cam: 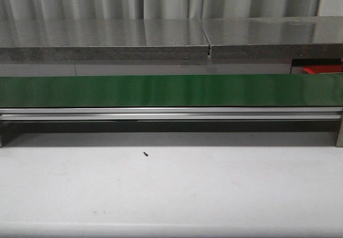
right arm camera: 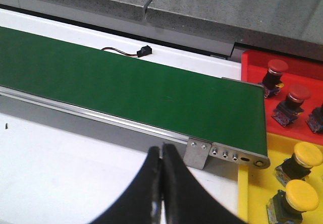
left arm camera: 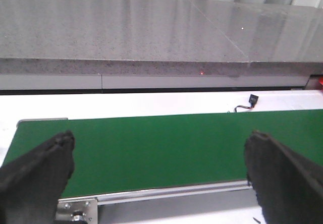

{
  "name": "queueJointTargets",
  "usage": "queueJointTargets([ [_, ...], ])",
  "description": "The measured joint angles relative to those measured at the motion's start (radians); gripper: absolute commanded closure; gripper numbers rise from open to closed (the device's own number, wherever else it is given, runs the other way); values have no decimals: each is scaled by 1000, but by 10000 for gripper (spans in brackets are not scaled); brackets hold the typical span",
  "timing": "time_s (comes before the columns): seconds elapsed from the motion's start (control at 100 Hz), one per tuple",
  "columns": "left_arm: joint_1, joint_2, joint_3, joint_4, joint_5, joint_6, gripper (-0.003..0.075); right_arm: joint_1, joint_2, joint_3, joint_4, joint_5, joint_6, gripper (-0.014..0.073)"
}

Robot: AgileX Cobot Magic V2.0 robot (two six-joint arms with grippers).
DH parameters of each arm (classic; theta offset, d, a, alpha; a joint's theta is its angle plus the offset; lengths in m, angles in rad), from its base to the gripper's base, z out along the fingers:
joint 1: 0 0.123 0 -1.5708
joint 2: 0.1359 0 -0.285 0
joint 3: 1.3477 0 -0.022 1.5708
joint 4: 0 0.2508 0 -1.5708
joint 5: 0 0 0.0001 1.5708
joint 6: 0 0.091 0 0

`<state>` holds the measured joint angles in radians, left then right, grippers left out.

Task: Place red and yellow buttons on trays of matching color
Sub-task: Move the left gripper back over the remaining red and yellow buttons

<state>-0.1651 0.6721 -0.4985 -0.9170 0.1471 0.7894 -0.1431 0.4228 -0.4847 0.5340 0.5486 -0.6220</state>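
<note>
In the right wrist view a red tray (right arm camera: pixel 252 65) holds three red buttons (right arm camera: pixel 277 67) (right arm camera: pixel 297 94), and a yellow tray (right arm camera: pixel 252 183) beside it holds two yellow buttons (right arm camera: pixel 308 155) (right arm camera: pixel 302 194). Both trays lie past the end of the green conveyor belt (right arm camera: pixel 126 85). My right gripper (right arm camera: pixel 162 151) is shut with nothing in it, over the white table short of the belt. My left gripper (left arm camera: pixel 161 143) is open wide above the bare belt (left arm camera: pixel 161 148), nothing between its fingers. The front view shows no gripper, only a sliver of the red tray (cam: pixel 321 69).
A grey stone ledge (cam: pixel 161 37) runs behind the belt (cam: pixel 171 90). A small black connector on a wire (right arm camera: pixel 145 51) lies on the white strip behind the belt. A tiny dark screw (cam: pixel 145 154) rests on the white table (cam: pixel 171 190) in front.
</note>
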Motion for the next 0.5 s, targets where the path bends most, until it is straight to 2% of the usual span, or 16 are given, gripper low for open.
queueJointTargets([
  [0.14, 59, 70, -98, -6, -9, -27, 59, 0, 0, 0, -1, 0, 0, 662],
  [0.26, 180, 178, -227, -8, 21, -42, 59, 0, 0, 0, -1, 0, 0, 662],
  [0.5, 471, 484, -534, -10, 260, -71, 59, 0, 0, 0, -1, 0, 0, 662],
])
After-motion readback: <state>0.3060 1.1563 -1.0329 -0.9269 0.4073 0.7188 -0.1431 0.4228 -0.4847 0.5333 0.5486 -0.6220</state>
